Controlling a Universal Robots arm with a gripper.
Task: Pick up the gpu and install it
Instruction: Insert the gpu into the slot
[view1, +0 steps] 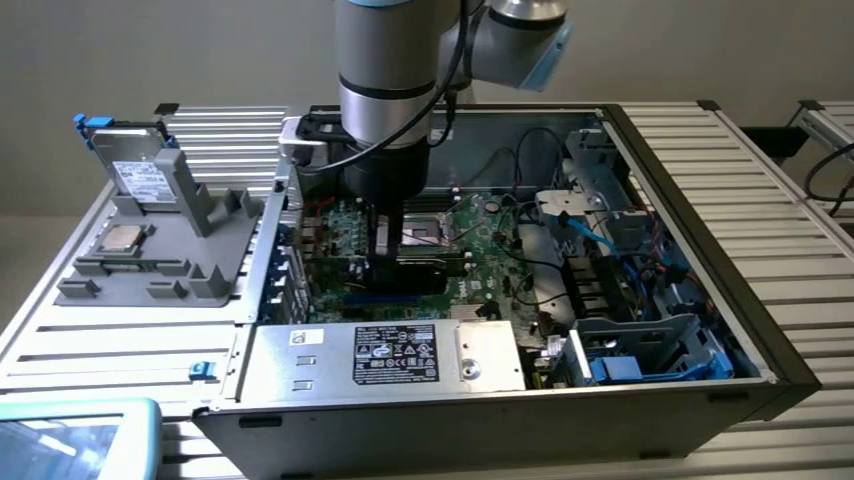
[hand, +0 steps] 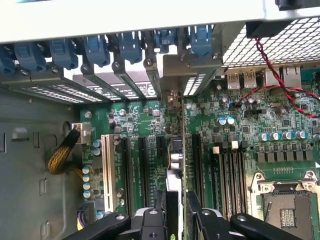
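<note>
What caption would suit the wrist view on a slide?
Fingers hold the gpu edge-on above the motherboard, bracket toward the rear slots.

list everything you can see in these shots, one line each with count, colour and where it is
computer case: one, black and grey, open on the slatted table
motherboard: one, green, on the case floor
gpu: one, black on a green board, seen edge-on between the tool's fingers, standing over the expansion slots with its bracket towards the blue clips
power supply: one, silver with a black label, at the case's near edge
blue slot clips: a row, blue, along the case's rear wall
white slot: one, white, beside the black slots
parts holder: one, grey, outside the case at the exterior view's left
drive: one, silver with blue tabs, upright in the parts holder
tool: one, black, shut on the gpu
</note>
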